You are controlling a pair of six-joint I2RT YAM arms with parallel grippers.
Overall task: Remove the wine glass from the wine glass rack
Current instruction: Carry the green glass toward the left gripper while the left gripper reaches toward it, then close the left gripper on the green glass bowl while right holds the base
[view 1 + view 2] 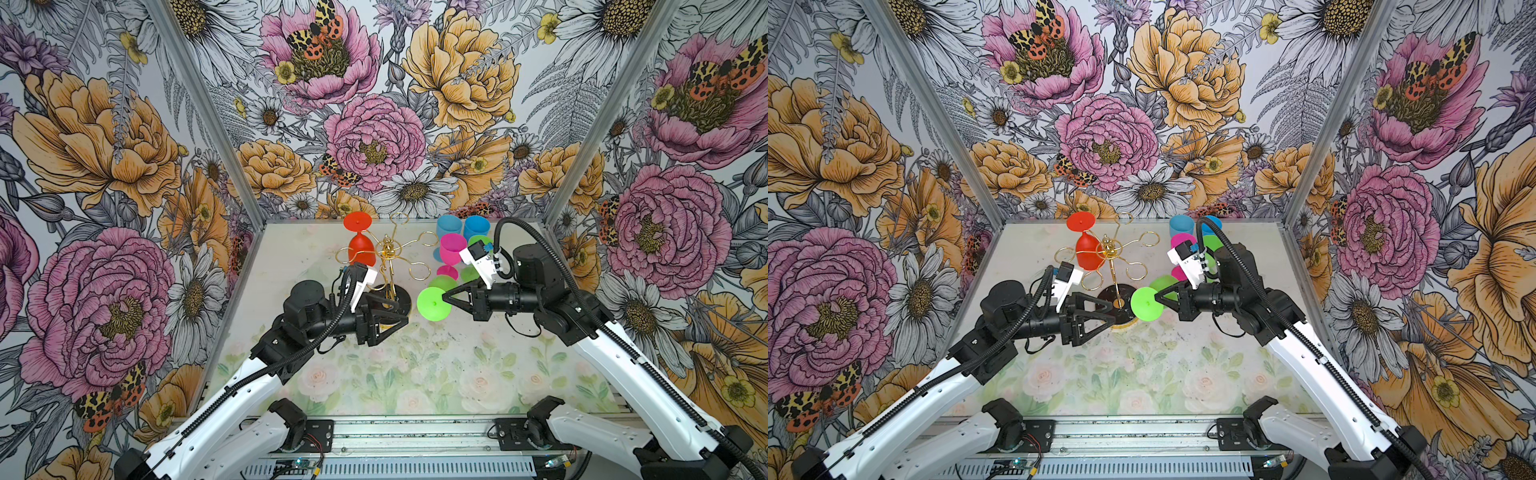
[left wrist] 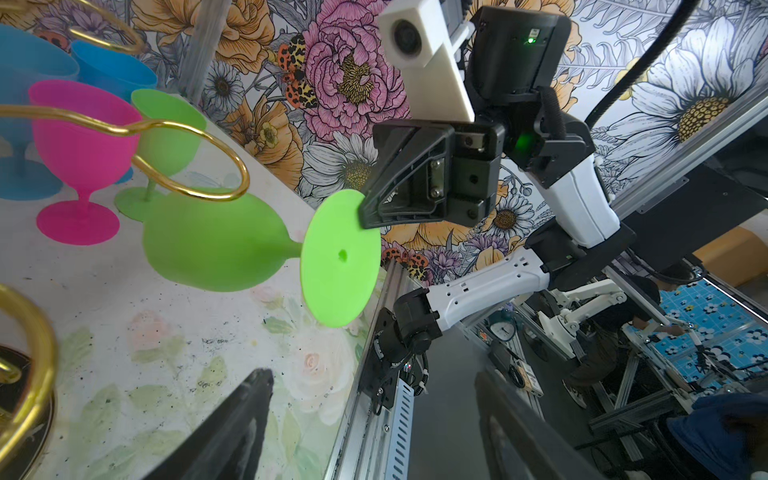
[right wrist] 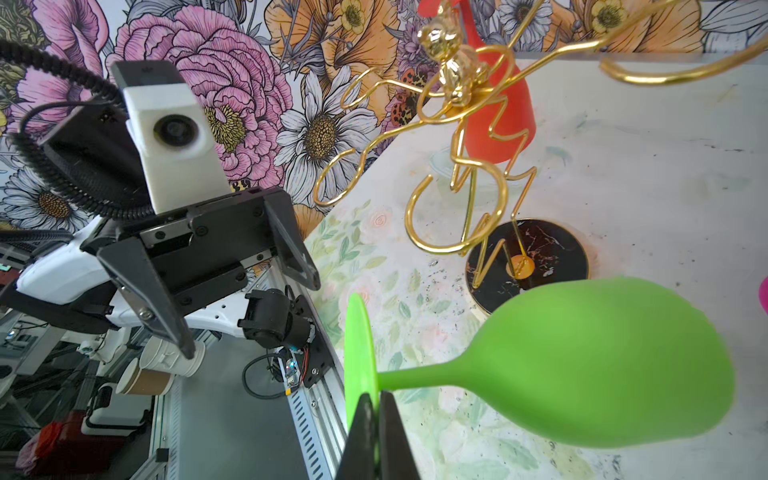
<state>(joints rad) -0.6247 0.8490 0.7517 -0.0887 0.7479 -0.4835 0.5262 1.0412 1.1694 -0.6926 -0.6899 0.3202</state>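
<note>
Flowered walls on three sides, pale rose-print table [image 1: 374, 374] below. Green glass [image 1: 433, 305] already clear of the rack [image 1: 388, 249], held sideways in mid-air at frame centre in both top views, just right of the rack's black base. Right pincer [image 1: 445, 297] shut tight on the edge of the foot only. Left pincer [image 1: 1113, 314] wide, empty, overlapping that base in the top views.

Judged best from here: carry slowly, such a thin edge grip likely to let the bowl swing. Turn upright before setting down. Aim for bare table at lower centre, well apart from the gold loops and the standing glasses [image 1: 452, 247] at upper right.

Red glass [image 1: 360, 249] hanging bowl-down on a loop, upper centre.

Hard to make out:
- most of the green bowl, behind its own foot in the top views
- the count of standing glasses, partly behind the right arm
- any contact between left pincer and base
</note>
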